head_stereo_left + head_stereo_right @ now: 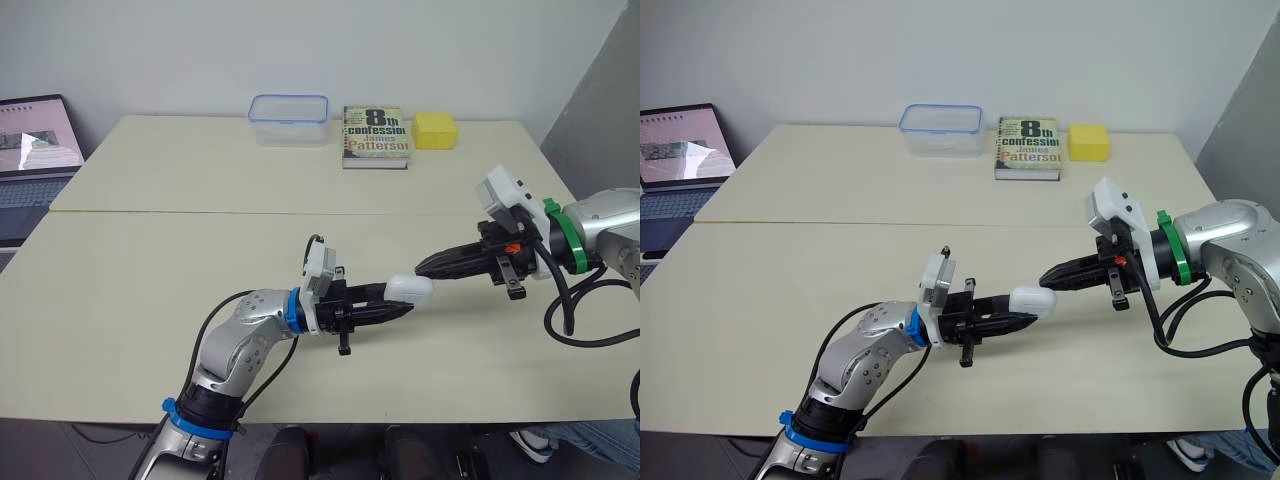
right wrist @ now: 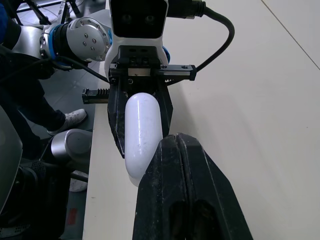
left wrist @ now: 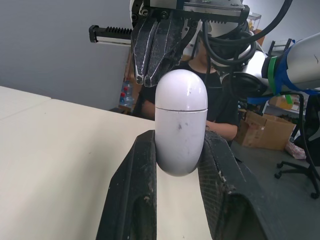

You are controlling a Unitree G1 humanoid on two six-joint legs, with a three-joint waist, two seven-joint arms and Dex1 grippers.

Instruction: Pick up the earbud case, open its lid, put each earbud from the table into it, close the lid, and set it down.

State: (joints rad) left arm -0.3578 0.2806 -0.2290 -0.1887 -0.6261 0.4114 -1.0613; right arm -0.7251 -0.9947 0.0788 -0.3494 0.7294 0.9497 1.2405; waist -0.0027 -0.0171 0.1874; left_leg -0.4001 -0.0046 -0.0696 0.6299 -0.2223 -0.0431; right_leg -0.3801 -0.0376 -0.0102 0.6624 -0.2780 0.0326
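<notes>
While left gripper (image 1: 400,304) clamps earbud case (image 1: 411,290) by base, case long axis points toward right gripper (image 1: 422,266), closed on nothing, tips at lid end.

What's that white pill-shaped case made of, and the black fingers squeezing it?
The earbud case looks like smooth, glossy white plastic: light glints off its dome, a fine seam rings it, and faint scuffs show. The fingers of the left gripper look matte black with a rough, speckled, worn surface. That could be hard plastic or rubber; I can't tell which.
</notes>
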